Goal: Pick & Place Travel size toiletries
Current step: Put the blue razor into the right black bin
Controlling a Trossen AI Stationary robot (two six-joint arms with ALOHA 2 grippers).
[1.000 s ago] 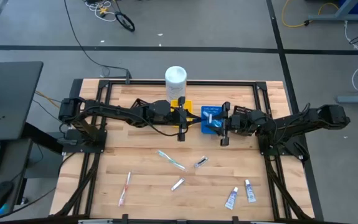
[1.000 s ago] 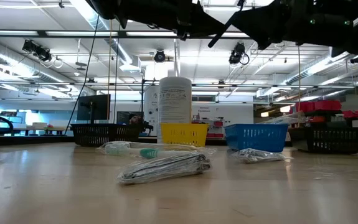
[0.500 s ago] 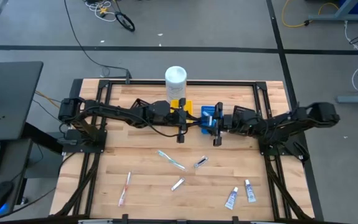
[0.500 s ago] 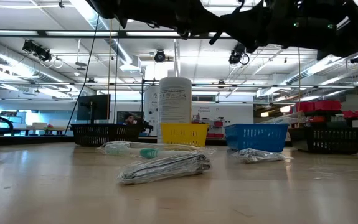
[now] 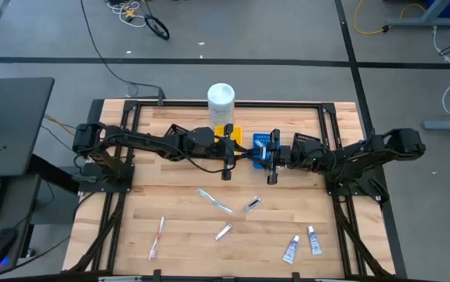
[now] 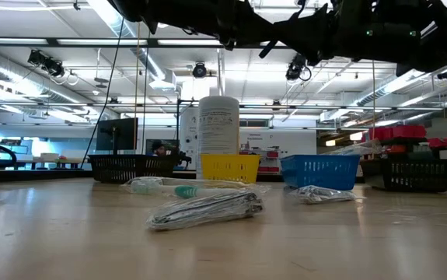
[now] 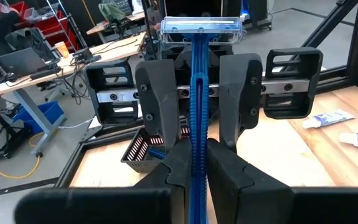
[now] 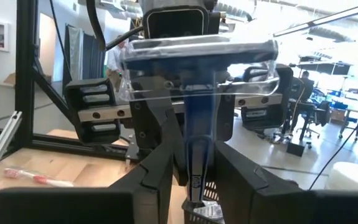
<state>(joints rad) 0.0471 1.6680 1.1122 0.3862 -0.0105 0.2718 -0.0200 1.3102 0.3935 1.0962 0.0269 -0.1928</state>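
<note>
My left gripper (image 5: 239,152) and my right gripper (image 5: 267,154) face each other high above the blue tray (image 5: 261,143). Only the left one is shut on a razor. The left one holds a blue razor (image 7: 197,93) with a pale head (image 7: 200,26). The right one is part open around the same razor (image 8: 198,118), whose head wears a clear cap (image 8: 197,56). Loose toiletries lie flat on the table nearer the front: a light-blue toothbrush (image 5: 214,200), two sachets (image 5: 252,204) (image 5: 223,232), a pink toothbrush (image 5: 156,237) and two white tubes (image 5: 291,249) (image 5: 314,240). My left gripper pinches the blue razor's handle (image 7: 197,158) between its two fingers. The fingers lie level, coming from the table's left, along the handle. The head sticks out past the fingertips, lifted clear. My right gripper has its two fingers part open around the same razor's handle (image 8: 197,168). The fingers lie level, coming from the table's right, along the handle. The capped head lies back toward this gripper's palm, lifted clear.
A tall white container (image 5: 221,96) stands at the table's far edge. In front of it a yellow tray (image 5: 226,133), the blue tray and a black tray (image 5: 303,142) stand in a row. The front half of the table holds the loose items, with bare wood between them.
My right gripper has moved toward the table's left, closer to my left gripper, and is still moving slowly.
</note>
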